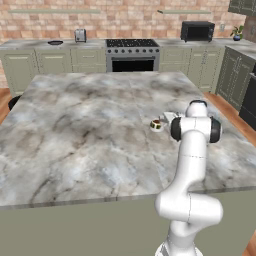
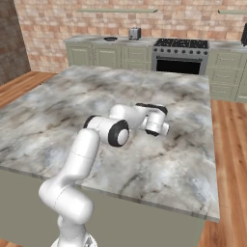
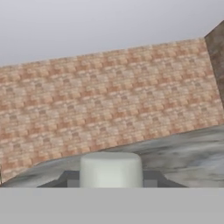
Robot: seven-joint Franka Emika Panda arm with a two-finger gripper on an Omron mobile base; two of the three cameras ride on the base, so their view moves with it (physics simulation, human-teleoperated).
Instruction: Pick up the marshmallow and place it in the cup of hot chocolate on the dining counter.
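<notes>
**A:** Progress looks partway, judging by the hand view: a pale, soft-edged block, most likely the marshmallow (image 3: pixel 111 169), sits right between the dark finger tips of the gripper (image 3: pixel 111 181), which looks along the marble toward a brick wall.

**B:** So the jaws are pinching it?

**A:** They appear pressed against its two sides, so I'd say the pick is done. The right base view has the hand hidden behind the arm's own links and the left one shows only part of it, so they cannot confirm it.

**B:** And the cup of hot chocolate (image 1: pixel 156 125)?

**A:** Small cream mug with dark liquid, standing on the dining counter (image 1: pixel 75 135) toward its right half, just left of the arm's elbow in the left base view. A flat white shape lies just beyond it; it is part of the hand.

**B:** What remains?

**A:** Carrying the cube over the mug's mouth and letting go. Nothing white floats in the drink as far as I can see, so the drop is not yet made.
</notes>
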